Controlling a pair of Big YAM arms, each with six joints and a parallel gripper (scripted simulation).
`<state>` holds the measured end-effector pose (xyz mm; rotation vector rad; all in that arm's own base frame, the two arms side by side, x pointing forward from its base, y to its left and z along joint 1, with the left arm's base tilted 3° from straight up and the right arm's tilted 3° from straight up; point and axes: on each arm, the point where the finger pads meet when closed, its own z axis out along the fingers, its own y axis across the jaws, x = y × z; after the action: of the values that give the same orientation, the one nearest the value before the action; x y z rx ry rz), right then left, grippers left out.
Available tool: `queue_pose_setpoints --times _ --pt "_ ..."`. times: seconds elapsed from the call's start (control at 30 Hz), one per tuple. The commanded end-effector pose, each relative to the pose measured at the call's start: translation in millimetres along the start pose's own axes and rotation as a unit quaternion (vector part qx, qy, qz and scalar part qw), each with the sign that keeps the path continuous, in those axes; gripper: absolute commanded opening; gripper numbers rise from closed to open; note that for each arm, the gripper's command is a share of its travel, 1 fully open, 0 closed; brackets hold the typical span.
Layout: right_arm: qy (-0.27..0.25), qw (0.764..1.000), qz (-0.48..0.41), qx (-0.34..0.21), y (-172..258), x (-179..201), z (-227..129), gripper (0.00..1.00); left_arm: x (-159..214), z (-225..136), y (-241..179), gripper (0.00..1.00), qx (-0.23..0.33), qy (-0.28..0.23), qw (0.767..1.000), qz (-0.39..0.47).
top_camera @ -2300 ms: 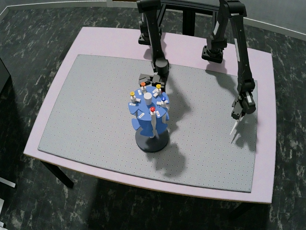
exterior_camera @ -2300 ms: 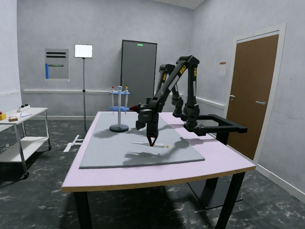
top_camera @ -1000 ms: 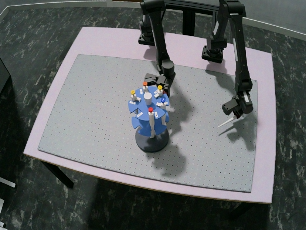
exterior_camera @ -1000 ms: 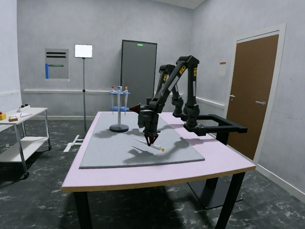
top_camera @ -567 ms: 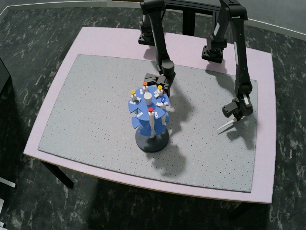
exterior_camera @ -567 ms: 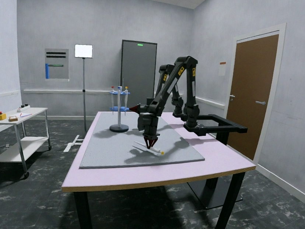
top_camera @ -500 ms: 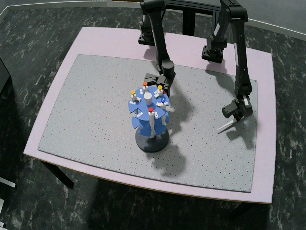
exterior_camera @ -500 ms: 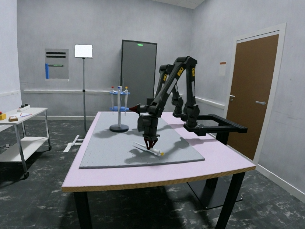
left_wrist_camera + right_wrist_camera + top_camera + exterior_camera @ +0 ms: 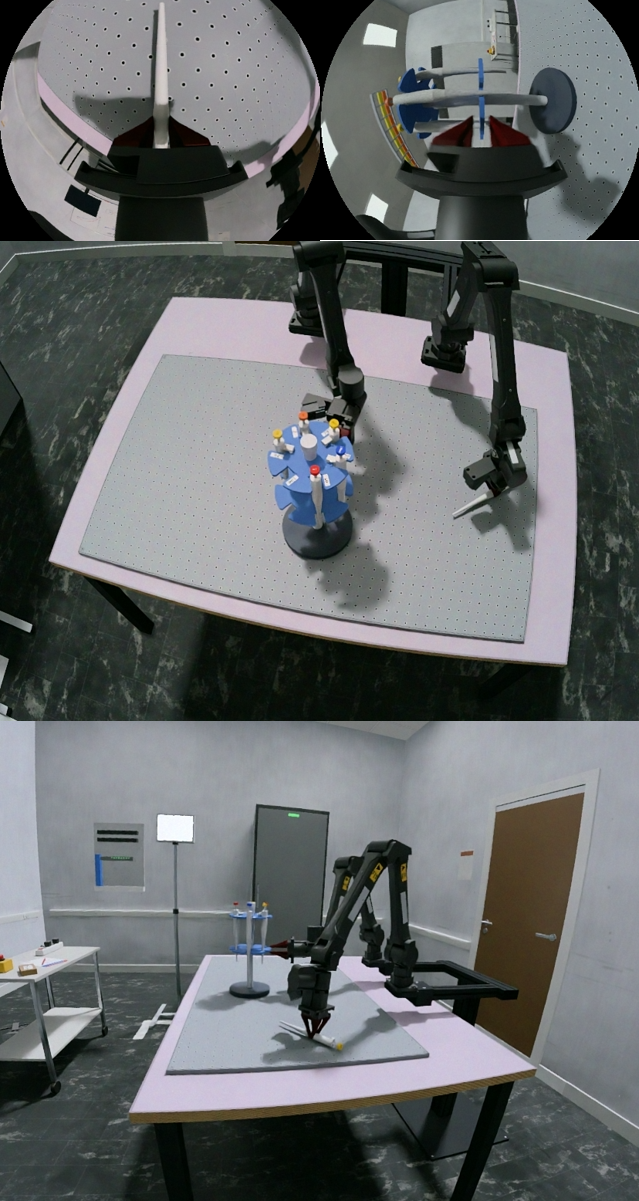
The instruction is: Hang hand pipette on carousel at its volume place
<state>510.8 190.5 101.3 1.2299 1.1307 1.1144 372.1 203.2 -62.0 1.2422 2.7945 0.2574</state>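
- Top view: the pipette (image 9: 472,503) (image 9: 324,1040) (image 9: 161,78) is well apart from the carousel (image 9: 296,465) (image 9: 249,968) (image 9: 553,101), its tip slanting back towards the stand's side of the bench. The left gripper (image 9: 496,492) (image 9: 311,1036) (image 9: 161,120) is on it, so that arm is much the nearer; the right gripper (image 9: 345,433) (image 9: 272,949) (image 9: 481,118) is by the carousel. White labels sit on the blue upper plate, too small to read for certain.
- Exterior view: the pipette is low over the pegboard (image 9: 232,1030), nearly level, its tip close to the board. Whether the button touches the board I can't tell, nor can I read its volume. The arms' yellow stickers are illegible, and no brand can be made out.
- Left wrist view: the jaws are closed against both sides of the body, the long axis running straight out ahead of them. For hanging, that axis must come upright — hook towards the rail — so a large turn, or a fresh grip, seems needed.
- Right wrist view: the fingers are parted and hold nothing, their gap in line with the lower blue plate (image 9: 481,110); touching or not, I can't tell. This arm looks placed to turn the head.
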Motion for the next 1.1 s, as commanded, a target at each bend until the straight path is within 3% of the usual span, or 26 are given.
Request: queue_pose_setpoints --times 0.0,0.03,0.1,0.3,0.33,0.4,0.43,0.57,0.63,0.87,0.9,1.07 --pt "0.009 0.999 0.015 -0.029 26 12 1 0.68 -3 -8 18 0.37 -0.021 -0.007 1.0 0.004" --pt "0.009 0.999 0.015 -0.029 26 12 1 0.79 -3 -8 18 0.49 -0.021 -0.007 1.0 0.004" --pt "0.006 0.999 0.02 -0.036 33 9 2 1.0 -5 -22 30 0.49 -0.023 -0.008 1.0 0.005" --pt "0.003 0.999 0.021 -0.036 32 5 2 1.0 -14 -41 17 0.49 -0.029 -0.01 1.0 0.001" --pt "0.007 0.999 0.019 -0.034 30 6 -3 1.0 -16 -45 24 0.6 -0.035 -0.012 0.999 0.001" --pt "0.007 0.999 0.019 -0.034 30 6 -3 1.0 -16 -45 24 0.6 -0.035 -0.012 0.999 0.001" --pt "0.01 0.999 0.015 -0.032 28 6 -9 1.0 -18 -53 32 0.65 -0.043 -0.014 0.999 0.001" --pt "0.01 0.999 0.013 -0.033 27 3 -22 1.0 -21 -89 45 0.65 -0.057 -0.018 0.998 -0.001" --pt "0.01 0.999 0.014 -0.033 27 3 -32 1.0 -8 -69 24 0.65 -0.029 -0.009 1.0 0.001" --pt "0.01 0.999 0.017 -0.031 28 3 -61 1.0 0 -60 17 0.65 -0.021 -0.005 1.0 0.0" --pt "0.005 0.999 0.02 -0.03 24 2 -57 0.89 1 -57 11 0.65 -0.015 -0.004 1.0 0.001" --pt "0.012 0.999 0.024 -0.032 28 -10 -54 0.86 -10 -69 11 0.65 -0.03 -0.023 0.999 -0.025"
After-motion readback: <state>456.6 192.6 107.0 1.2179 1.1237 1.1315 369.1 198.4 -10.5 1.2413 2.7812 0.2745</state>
